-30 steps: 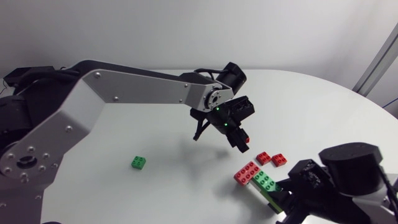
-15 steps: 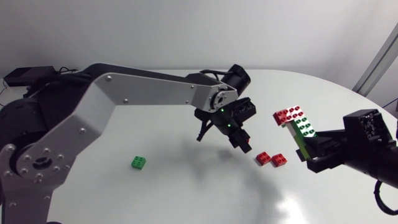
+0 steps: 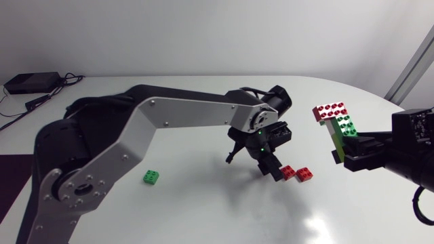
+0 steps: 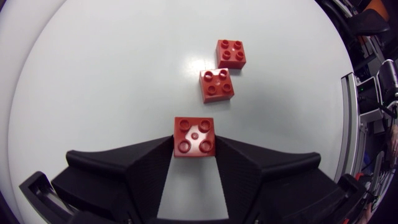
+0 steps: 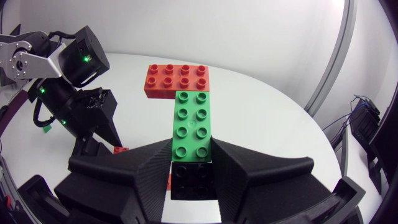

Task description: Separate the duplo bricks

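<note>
Left claw [image 4: 194, 142]: pinching a red square brick [image 4: 194, 135] by two opposite sides. The brick sits at the fingertips, studs facing the wrist camera. Two more red bricks lie ahead of this claw on the white bench [image 4: 93, 74], both studs up. The near red brick [image 4: 216, 84] is just ahead and the far red brick [image 4: 231, 53] just beyond it, with a narrow gap between them. In the head view the left claw is low over the bench, just beside that pair. Whether the held brick touches the surface: cannot tell.

Right claw [image 5: 191, 149]: clamped on a stack, raised off the bench, well apart from the left claw. A black brick [image 5: 193, 180] sits deep between the fingers. A long green brick [image 5: 191, 124] runs forward past the fingertips. A long red brick [image 5: 177, 79] lies crosswise at the green one's far end, jutting toward the left arm.

Small green brick [image 3: 152, 177]: alone on the bench, well apart from the left claw, on its arm's side.
</note>
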Robot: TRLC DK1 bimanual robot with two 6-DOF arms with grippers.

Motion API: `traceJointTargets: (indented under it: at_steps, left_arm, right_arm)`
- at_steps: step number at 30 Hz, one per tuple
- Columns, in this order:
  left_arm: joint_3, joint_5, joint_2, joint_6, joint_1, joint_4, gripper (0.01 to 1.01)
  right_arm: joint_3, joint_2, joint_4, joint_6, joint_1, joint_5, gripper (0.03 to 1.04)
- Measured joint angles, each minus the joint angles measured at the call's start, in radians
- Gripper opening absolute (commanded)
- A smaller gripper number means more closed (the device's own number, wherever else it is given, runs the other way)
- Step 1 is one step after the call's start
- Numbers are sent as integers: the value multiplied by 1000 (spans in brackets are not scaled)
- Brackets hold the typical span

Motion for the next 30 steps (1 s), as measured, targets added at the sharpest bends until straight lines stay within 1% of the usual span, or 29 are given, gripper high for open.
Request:
traceJointTargets:
  at_steps: [8,12,14,17,18,20,22,27,30]
  left_arm:
    - [4,0,0,-18,-16,-19,485]
    - [4,0,0,-19,-16,-31,639]
    - [3,0,0,-19,-12,-29,695]
    - [-24,0,-30,-19,10,-19,715]
    - [-41,0,-48,-19,22,-17,716]
    - [-79,0,-106,-18,56,-11,774]
    - [-124,-4,-187,-18,100,5,787]
    - [-211,-18,-397,-18,197,35,787]
    - [-288,-21,-508,-18,219,80,787]
  right_arm:
    - [5,0,0,0,0,0,213]
    - [5,0,0,13,10,0,213]
    - [5,0,0,16,28,0,213]
    - [6,2,-1,24,68,1,211]
    - [7,6,-3,29,90,6,211]
    - [11,14,-8,45,148,37,211]
    - [11,22,-9,56,220,78,211]
    - [13,61,-7,109,431,204,210]
    - [20,131,12,151,522,254,210]
